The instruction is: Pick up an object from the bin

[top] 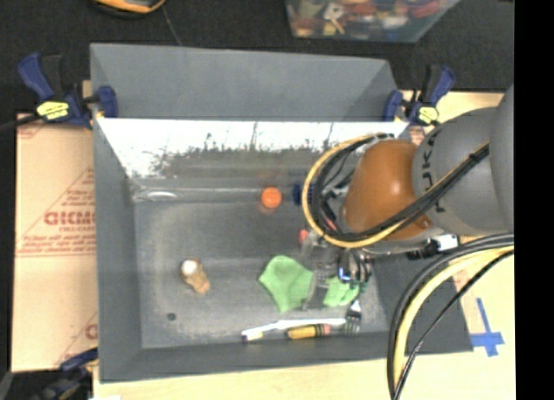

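Green crumpled cloth-like piece [281, 284], near right of bin [242, 87]; pincer [331, 286] low at its right edge, open or closed I cannot tell. Risk: limp stuff slips free, or drags the marker [307, 331] just nearer.

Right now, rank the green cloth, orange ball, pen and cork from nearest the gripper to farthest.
1. Green cloth, right beside the gripper.
2. Pen, along the near wall.
3. Orange ball, toward the back.
4. Cork, far across the bin.
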{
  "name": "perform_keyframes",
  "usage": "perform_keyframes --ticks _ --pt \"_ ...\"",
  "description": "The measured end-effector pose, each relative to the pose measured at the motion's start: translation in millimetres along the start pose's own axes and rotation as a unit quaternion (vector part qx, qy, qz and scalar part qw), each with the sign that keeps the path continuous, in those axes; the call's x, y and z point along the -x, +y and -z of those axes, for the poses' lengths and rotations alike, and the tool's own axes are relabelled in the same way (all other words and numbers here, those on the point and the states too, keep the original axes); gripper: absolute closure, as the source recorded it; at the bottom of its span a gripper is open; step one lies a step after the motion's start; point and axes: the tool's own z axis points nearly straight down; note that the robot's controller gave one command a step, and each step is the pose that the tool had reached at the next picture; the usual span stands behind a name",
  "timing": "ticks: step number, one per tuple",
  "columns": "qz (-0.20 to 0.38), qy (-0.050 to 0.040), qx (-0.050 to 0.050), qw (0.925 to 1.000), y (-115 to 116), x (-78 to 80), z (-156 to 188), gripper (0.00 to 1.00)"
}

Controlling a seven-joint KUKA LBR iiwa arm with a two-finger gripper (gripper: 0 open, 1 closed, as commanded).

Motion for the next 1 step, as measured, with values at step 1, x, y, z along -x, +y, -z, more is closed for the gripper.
perform_keyframes --ticks 1 --pt "-0.085 0.0042 -0.002 0.9963 -3.5 -27.6 0.2 0.00"
